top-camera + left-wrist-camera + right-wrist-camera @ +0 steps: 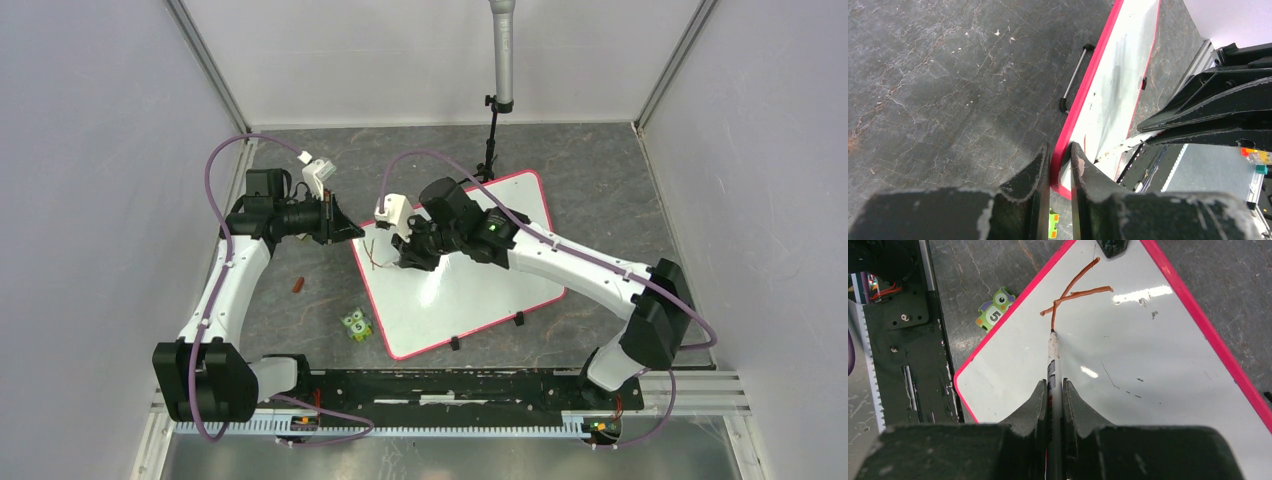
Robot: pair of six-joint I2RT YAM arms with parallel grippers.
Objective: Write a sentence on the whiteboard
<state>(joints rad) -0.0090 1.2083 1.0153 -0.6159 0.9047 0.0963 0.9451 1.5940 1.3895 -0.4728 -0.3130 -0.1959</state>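
**A:** Board first, quick. Where was it?

**B:** The whiteboard (470,290) was held up above mid-table, skewed, with its long axis running roughly 8 to 2 o'clock in the top view. The sentence (1073,295) was barely begun. There were only a few crossing brown-red strokes near the board's 9 o'clock corner, maybe a K. I couldn't read it for sure.

**A:** Claws?

**B:** The right gripper (1054,386) was clenched on the marker (1053,360), with the tip touching the white at the foot of one stroke. The left gripper (1060,150) was clamped on the pink frame at that same corner, one finger outside and one on the white side.

**A:** Step?

**B:** I judged it to be the first letter, so very early. Nearly the whole board was blank. The next move probably called for dragging the tip on toward 3 o'clock with even pressure while the left claw held the board.

**A:** Anything around it?

**B:** An owl tile (356,325) marked 5 sat just off the 7 o'clock edge. A small red piece (298,285), possibly a cap, lay on the table (600,200) at 9 o'clock, apart from the board. A black stand (489,150) stood at 12 o'clock by the far corner.

**A:** Blockers?

**B:** Nothing lay on the writing area except a few specks. The right arm did reach across the board. The left claw's inner finger sat near the strokes and could crowd the line start.
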